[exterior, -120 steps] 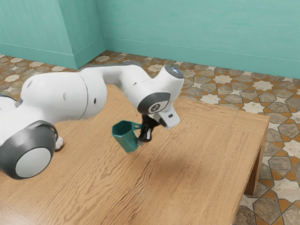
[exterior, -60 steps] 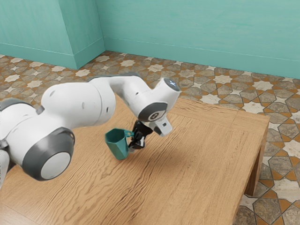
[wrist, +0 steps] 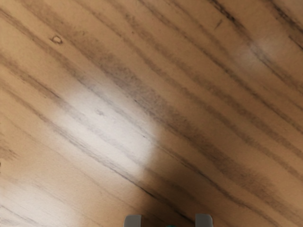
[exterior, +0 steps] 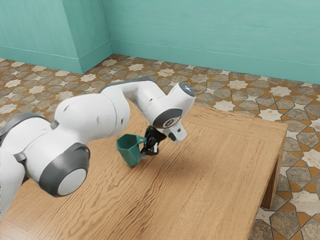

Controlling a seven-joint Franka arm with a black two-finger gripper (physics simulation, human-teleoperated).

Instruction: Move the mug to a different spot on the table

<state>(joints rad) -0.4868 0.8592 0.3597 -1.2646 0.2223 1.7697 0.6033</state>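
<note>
A teal mug point(exterior: 131, 149) with angular sides hangs tilted, its base touching or just above the wooden table point(exterior: 210, 185). My black gripper point(exterior: 149, 147) is shut on the mug's handle, on the side toward the exterior view's right. In the wrist view two grey fingertips point(wrist: 134, 220) show close above the wood grain, with a sliver of teal between them.
The table's far edge and right edge point(exterior: 280, 150) drop to a patterned tile floor. My white arm point(exterior: 90, 125) spans the exterior view's left half of the table. Open wood lies toward the exterior view's right and front.
My gripper carried the mug down and toward the exterior view's left, then slightly back right. The mug now sits lower, near the table surface.
</note>
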